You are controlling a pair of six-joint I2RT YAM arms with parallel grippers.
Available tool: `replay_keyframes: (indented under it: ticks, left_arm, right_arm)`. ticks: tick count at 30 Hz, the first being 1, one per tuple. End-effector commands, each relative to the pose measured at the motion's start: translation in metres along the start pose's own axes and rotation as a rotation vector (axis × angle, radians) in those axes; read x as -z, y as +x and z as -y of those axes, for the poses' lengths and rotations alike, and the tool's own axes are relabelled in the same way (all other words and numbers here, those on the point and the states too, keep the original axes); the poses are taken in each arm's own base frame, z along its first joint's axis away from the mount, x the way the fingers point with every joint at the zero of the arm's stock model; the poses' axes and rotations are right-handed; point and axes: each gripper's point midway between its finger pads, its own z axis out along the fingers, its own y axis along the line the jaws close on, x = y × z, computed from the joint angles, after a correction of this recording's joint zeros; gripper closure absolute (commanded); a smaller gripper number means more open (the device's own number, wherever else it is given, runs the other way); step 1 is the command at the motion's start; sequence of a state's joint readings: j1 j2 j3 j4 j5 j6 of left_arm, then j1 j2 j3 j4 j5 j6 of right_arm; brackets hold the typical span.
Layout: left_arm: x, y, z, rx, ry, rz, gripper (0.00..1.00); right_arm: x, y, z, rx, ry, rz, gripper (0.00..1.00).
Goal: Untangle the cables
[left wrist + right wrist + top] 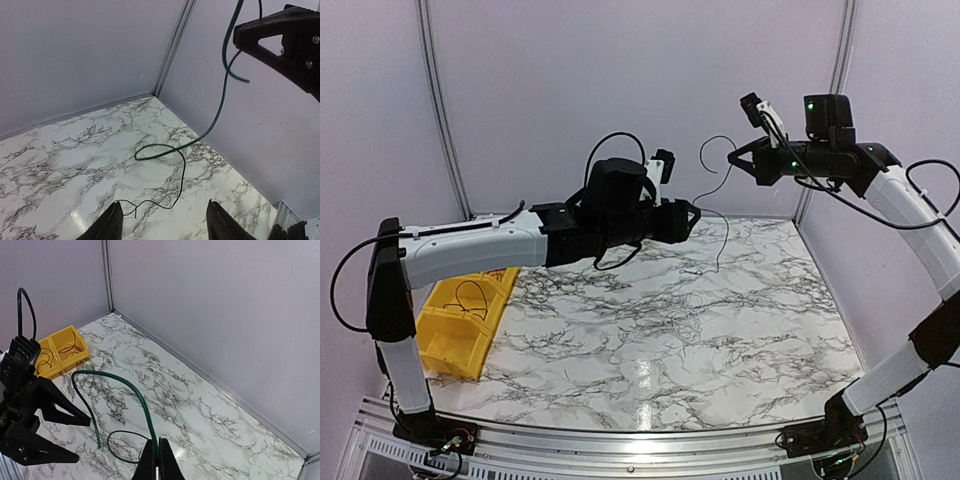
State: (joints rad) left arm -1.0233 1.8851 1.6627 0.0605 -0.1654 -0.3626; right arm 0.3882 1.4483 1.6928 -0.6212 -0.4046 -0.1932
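Note:
A thin dark green cable (134,390) is pinched in my shut right gripper (158,462), held high at the back right (734,157). It arcs up and over, and its long end hangs down in a loop (159,151) to the marble table, also visible in the top view (725,240). A thin whitish wire (131,214) lies on the table under the loop and shows in the right wrist view (107,471). My left gripper (165,225) is open and empty, in the air just left of the hanging cable (697,218), not touching it.
A yellow two-compartment bin (445,335) sits at the table's left edge, holding thin black and reddish wires (70,346). Grey walls close the back and right sides. The left gripper (84,439) is close below the right one.

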Motion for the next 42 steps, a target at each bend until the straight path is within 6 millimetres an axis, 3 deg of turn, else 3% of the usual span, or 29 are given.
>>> replay_keyframes:
  ticks: [1, 10, 16, 24, 29, 34, 42]
  left_arm:
    - [-0.016, 0.029, -0.001, -0.040, -0.021, -0.131, 0.40]
    - [-0.034, 0.054, 0.015, 0.028, 0.043, -0.189, 0.43]
    - [-0.047, 0.054, 0.017, 0.004, 0.048, -0.171, 0.43]
    - [-0.074, 0.064, 0.002, -0.007, -0.003, -0.161, 0.43]
    - [-0.090, 0.055, 0.013, 0.014, 0.078, -0.109, 0.49]
    - [-0.082, 0.041, 0.039, 0.041, 0.230, -0.037, 0.46]
    - [-0.072, 0.034, 0.037, 0.069, 0.222, 0.025, 0.45]
  right_arm:
    - [0.013, -0.020, -0.013, -0.024, -0.033, 0.070, 1.00]
    - [0.018, -0.026, -0.017, -0.037, -0.048, 0.089, 1.00]
    - [0.020, -0.028, -0.023, -0.044, -0.082, 0.097, 1.00]
    - [0.027, -0.041, -0.041, -0.093, -0.192, 0.132, 1.00]
    - [0.026, -0.046, -0.045, -0.115, -0.224, 0.140, 1.00]
    - [0.024, -0.048, -0.045, -0.146, -0.233, 0.144, 1.00]
    - [0.025, -0.049, -0.042, -0.148, -0.217, 0.150, 1.00]
